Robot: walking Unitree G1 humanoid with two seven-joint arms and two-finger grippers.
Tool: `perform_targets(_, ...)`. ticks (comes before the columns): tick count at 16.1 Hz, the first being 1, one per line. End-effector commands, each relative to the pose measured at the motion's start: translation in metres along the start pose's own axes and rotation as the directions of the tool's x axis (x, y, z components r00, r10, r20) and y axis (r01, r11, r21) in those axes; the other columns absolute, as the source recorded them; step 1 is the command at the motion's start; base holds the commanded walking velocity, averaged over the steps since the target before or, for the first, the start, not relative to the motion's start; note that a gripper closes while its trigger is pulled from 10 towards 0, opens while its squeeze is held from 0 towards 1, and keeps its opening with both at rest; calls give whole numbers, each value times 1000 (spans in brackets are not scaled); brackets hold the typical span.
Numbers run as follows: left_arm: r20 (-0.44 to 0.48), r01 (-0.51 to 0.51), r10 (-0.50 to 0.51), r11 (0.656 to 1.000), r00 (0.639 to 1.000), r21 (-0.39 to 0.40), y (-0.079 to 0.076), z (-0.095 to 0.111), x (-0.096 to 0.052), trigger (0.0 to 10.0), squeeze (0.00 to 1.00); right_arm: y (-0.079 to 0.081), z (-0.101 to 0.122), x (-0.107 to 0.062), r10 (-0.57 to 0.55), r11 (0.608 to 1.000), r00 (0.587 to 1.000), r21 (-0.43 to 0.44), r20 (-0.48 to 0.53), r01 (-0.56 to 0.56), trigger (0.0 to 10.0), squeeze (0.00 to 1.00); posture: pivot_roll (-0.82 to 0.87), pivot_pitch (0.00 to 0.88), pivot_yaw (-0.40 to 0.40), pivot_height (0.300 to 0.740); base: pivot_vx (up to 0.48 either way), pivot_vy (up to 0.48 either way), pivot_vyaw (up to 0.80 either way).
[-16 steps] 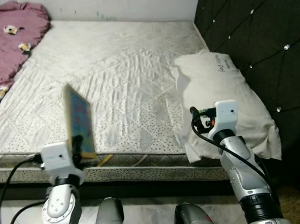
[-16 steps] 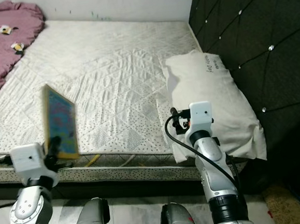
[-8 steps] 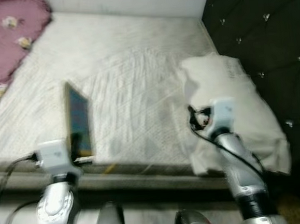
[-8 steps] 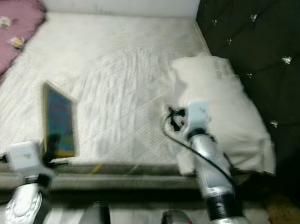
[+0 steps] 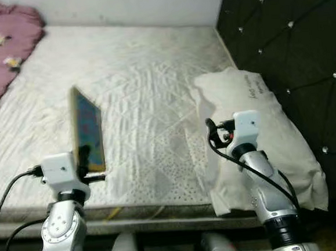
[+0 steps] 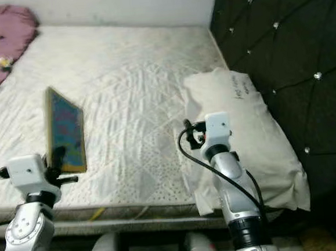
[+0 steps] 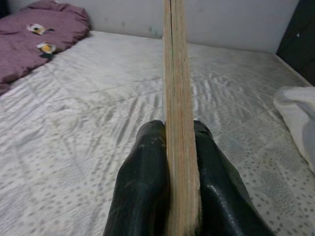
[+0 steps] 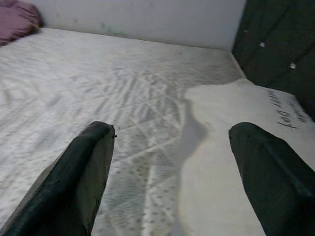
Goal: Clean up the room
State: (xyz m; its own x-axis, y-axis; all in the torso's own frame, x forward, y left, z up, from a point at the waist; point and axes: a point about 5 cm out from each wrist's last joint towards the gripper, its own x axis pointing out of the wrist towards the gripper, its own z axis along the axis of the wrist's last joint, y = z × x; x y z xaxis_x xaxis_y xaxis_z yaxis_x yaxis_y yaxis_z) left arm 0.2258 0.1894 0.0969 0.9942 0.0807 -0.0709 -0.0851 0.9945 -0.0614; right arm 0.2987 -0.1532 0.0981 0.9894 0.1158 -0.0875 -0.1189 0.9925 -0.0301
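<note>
A bare white quilted mattress (image 5: 136, 87) takes up most of the scene, running from the near edge toward 12 o'clock, where it meets a pale wall. At 3 o'clock stands a dark tufted headboard (image 5: 283, 35) with small shiny studs. A purple blanket (image 5: 1, 40) with small cartoon character prints lies bunched at 10 o'clock, on the far corner of the mattress. A white pillow (image 5: 261, 130) with some writing on its cover lies at 3 o'clock, against the headboard and reaching the near edge of the mattress. At 8 o'clock the left gripper (image 7: 179, 142) pinches a thin picture board (image 5: 87, 132) by its lower edge, one finger pressed on each face, so the board stands upright over the near part of the mattress. At 4 o'clock the right gripper (image 8: 170, 162) hangs over the pillow's near side with its fingers (image 8: 78, 182) spread wide and nothing between them.
</note>
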Motion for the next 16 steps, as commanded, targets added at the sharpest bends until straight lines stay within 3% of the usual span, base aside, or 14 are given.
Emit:
perform_targets(1, 7, 71, -71, 997, 997, -29, -16, 4, 7, 10000, 0, -12, 3, -3, -37, 999, 999, -11, -3, 37, 10000, 0, -58, 0, -55, 665, 0, 0, -594)
perform_targets(3, -47, 115, -117, 993, 992, -40, -20, 0, 13, 10000, 0, -15, 5, -6, -44, 999, 999, -21, -2, 44, 10000, 0, -72, 12, -58, 665, 0, 0, -591)
perform_targets(6, -92, 92, -106, 985, 990, -148, -16, -2, 28, 10000, 0, -25, 8, -14, -64, 997, 998, -51, -4, 63, 10000, 0, -105, 49, -57, 665, 0, 0, -369)
perform_targets(10, -141, 71, -120, 946, 983, -315, -27, -4, 46, 10000, 0, -34, 4, -29, -85, 995, 996, -63, -34, 83, 10000, 0, -138, 79, -60, 665, 0, 0, 0)
perform_targets(11, -188, 82, -157, 931, 970, -356, -34, -14, 52, 10000, 0, -36, 3, -34, -90, 994, 995, -61, -40, 87, 10000, 0, -149, 80, -64, 665, 0, 0, 0)
perform_targets(14, -214, 95, -186, 922, 959, -374, -43, -19, 59, 10000, 0, -39, 3, -41, -86, 994, 995, -65, -53, 82, 10000, 0, -162, 85, -68, 665, 0, 0, 0)
perform_targets(16, -226, 106, -205, 916, 952, -386, -50, -21, 62, 10000, 0, -40, 2, -43, -79, 995, 995, -58, -61, 75, 10000, 0, -166, 85, -65, 640, 0, 0, 0)
